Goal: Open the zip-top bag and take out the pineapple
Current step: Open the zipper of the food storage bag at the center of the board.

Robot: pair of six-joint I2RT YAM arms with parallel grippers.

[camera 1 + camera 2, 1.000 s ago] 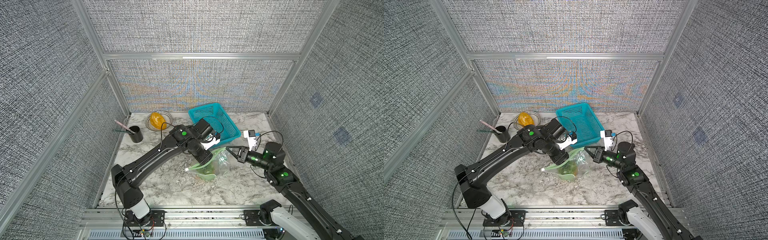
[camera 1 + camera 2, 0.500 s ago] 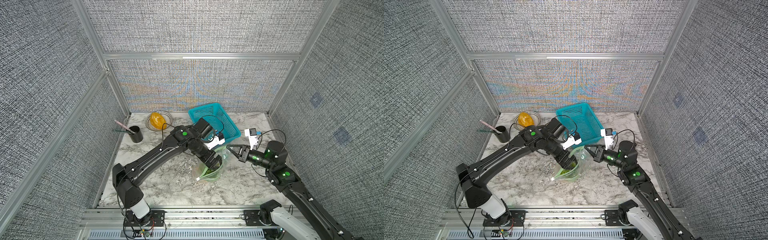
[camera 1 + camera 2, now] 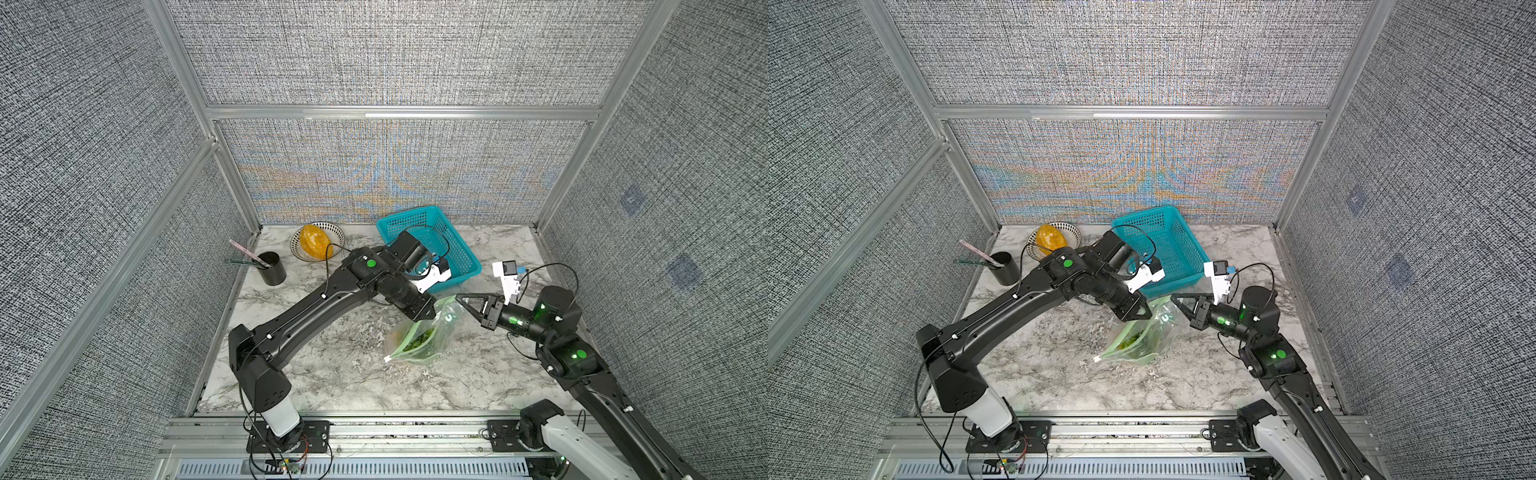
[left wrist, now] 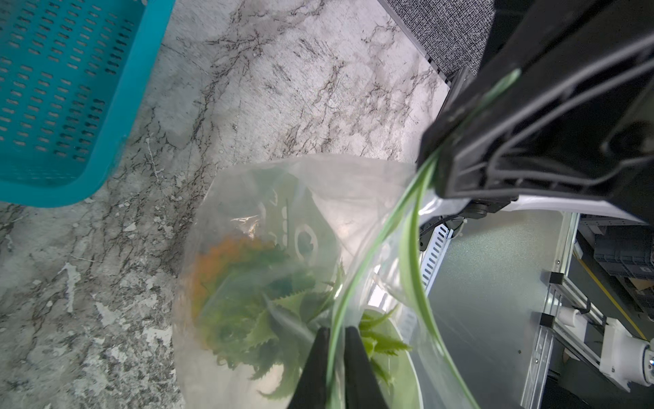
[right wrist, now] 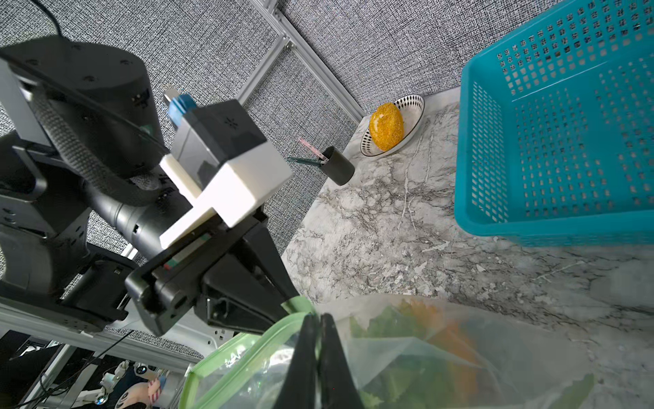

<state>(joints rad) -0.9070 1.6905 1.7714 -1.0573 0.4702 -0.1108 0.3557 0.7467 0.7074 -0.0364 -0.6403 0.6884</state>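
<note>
On the bench (image 3: 324, 374), bag (image 3: 419, 340) stands crumpled, zip strip (image 5: 244, 345) uppermost. Left end effector (image 3: 423, 317) clamped on the strip; right end effector (image 3: 458, 296) clamped on it just beside. Strip's lips gape slightly. Pineapple (image 4: 247, 301) inside bag, leafy crown toward the mouth.

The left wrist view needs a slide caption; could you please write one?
Left gripper and right gripper pinch the bag at its zip strip, pineapple inside.
</note>
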